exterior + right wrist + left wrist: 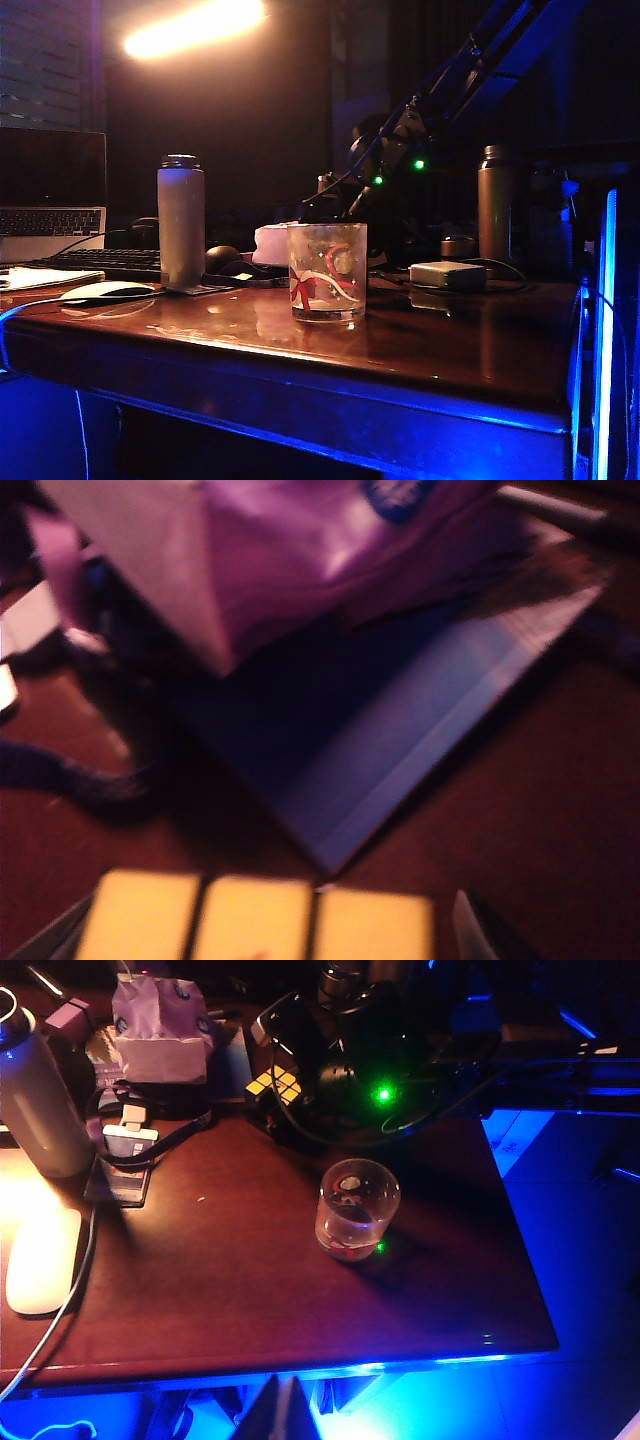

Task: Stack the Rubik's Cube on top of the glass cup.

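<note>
Two grippers concern us. We find the right gripper (285,1090) at the wooden table's (240,1280) far edge, jaws spread wide on either side of the small yellow-faced, black-gridded Rubik's Cube (275,1084), gripping nothing. We see the clear, red-ribboned glass cup (357,1210) upright, well apart from it. We cannot see the left gripper.
</note>
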Controlling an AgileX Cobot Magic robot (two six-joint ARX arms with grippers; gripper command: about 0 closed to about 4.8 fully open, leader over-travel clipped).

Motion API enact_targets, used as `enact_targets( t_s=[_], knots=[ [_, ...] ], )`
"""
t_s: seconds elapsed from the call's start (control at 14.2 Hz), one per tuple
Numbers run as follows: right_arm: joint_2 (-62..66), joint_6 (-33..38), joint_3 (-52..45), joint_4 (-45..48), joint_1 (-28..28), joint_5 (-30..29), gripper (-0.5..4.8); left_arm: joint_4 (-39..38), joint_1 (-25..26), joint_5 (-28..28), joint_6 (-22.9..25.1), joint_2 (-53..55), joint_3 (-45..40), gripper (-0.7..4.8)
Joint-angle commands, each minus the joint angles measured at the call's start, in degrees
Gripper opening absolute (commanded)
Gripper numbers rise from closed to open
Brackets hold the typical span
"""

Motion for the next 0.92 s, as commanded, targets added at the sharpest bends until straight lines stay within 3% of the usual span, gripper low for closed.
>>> enact_targets(
  t_s=[0.07,0.42,0.49,0.63,0.92],
  knots=[
    [-0.3,1.6,0.4,1.6,0.0,0.7,4.79,0.0,0.0,0.2,0.2,-0.1,0.2,-0.03],
    [1.1,1.7,0.4,0.9,-0.1,0.6,4.79,-0.2,0.0,0.2,0.2,-0.1,0.2,-0.03],
    [1.2,1.7,0.4,0.9,-0.1,0.8,4.53,-0.4,0.0,0.2,0.2,-0.1,0.2,-0.03],
    [1.2,1.7,0.4,1.4,-0.1,0.9,2.25,-0.4,0.0,0.2,0.2,-0.1,0.2,-0.03],
    [1.1,1.2,0.4,1.7,-0.1,1.2,2.08,-1.1,0.0,0.2,0.2,-0.1,0.2,-0.03]
  ],
)
